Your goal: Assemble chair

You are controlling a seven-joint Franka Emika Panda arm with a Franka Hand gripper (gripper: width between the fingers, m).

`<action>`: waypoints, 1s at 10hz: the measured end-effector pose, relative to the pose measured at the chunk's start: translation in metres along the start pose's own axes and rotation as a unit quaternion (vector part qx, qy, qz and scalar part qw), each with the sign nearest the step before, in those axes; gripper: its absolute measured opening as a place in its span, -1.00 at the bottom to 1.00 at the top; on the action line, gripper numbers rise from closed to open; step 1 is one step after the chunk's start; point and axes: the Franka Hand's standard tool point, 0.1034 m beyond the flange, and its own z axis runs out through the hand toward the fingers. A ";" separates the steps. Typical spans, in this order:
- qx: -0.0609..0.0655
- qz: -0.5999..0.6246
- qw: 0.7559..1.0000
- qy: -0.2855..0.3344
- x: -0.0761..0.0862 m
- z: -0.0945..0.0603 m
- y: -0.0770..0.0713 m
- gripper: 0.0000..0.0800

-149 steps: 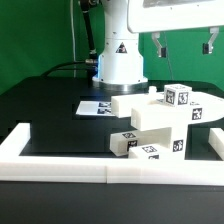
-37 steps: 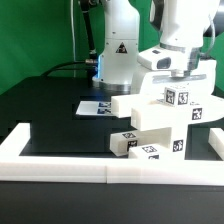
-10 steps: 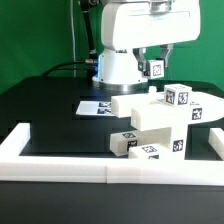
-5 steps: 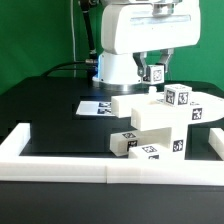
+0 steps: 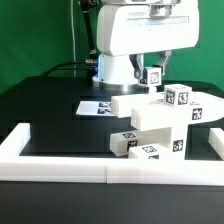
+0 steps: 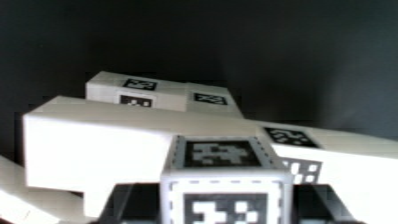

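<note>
A small white cube-like leg [image 5: 155,76] with a black-and-white tag hangs in the air with my gripper [image 5: 154,79] shut on it, just above the back of the pile of chair parts. In the wrist view the leg [image 6: 228,170] fills the space between my dark fingers [image 6: 135,205]. Below it lies a long white block [image 6: 107,135] and, further off, a tagged slab [image 6: 164,90]. In the exterior view the pile holds a flat slab [image 5: 132,103], a thick block [image 5: 158,120], one tagged cube [image 5: 177,97] and low pieces [image 5: 128,143].
The marker board [image 5: 93,106] lies on the black table to the exterior view's left of the pile. A low white border wall [image 5: 60,167] runs along the front and sides. The robot's base [image 5: 118,62] stands at the back.
My gripper has come down a little with the leg held in it, closer to the pile. The parts on the table have not moved.
</note>
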 end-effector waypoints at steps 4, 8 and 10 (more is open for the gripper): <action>-0.001 0.003 1.000 -0.001 0.001 0.004 -0.001 -0.28; -0.002 0.003 1.000 -0.001 0.003 0.004 -0.003 -0.28; -0.003 0.002 1.000 0.001 0.004 0.004 -0.003 -0.28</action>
